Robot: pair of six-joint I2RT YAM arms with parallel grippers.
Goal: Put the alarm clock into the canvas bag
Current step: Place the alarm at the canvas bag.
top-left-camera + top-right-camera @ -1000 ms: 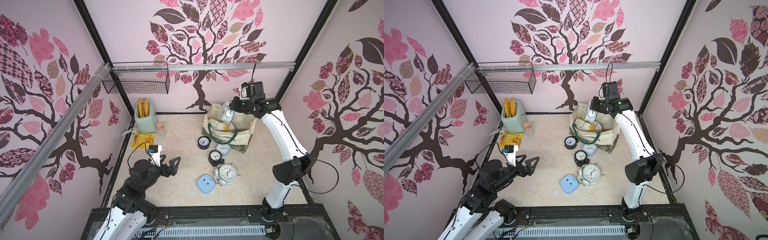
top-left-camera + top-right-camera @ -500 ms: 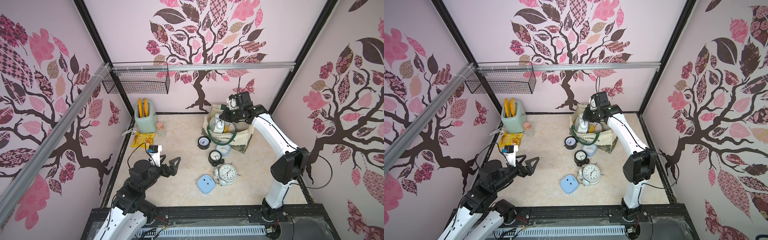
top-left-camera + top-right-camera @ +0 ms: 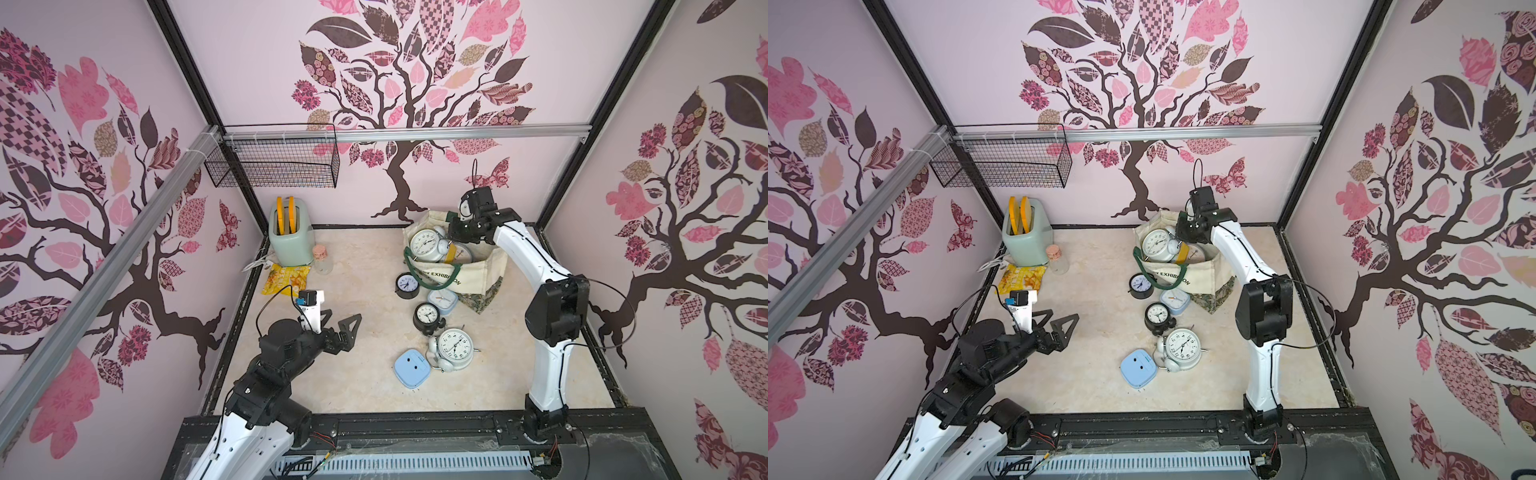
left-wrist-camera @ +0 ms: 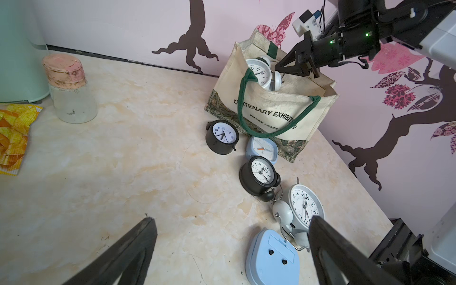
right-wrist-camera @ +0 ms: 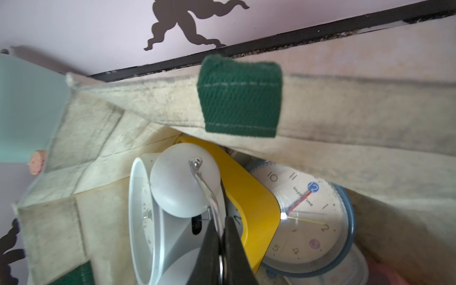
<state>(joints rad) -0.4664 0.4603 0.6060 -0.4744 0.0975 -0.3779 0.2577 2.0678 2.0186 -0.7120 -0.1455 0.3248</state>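
One cream canvas bag point(image 3: 484, 268) stands upright near the back wall with its mouth open. Its sides are soft, so I judge the rim would fold if I pressed on it.

Next in size is the white twin-bell alarm clock point(image 3: 424, 243). It sits high in the bag's mouth, tilted, with its face partly above the front rim. Under it in the right wrist view are a yellow clock point(image 5: 246, 187) and a blue-rimmed clock point(image 5: 308, 214). I expect the white clock to be rigid and light to moderate in weight. Its rounded body looks smooth and hard to pinch, and its face cover could crack if dropped.

My right gripper point(image 5: 220, 232) is clenched on the clock's thin wire handle point(image 5: 204, 182), which arches over a bell. I think that is the sensible hold, though the clock can swing from it. My left gripper point(image 3: 344, 322) hangs over bare table well apart from the bag, with its jaws spread wide and nothing between them.

Five more clocks lie in front of the bag. The largest is a white twin-bell clock point(image 3: 455, 347).
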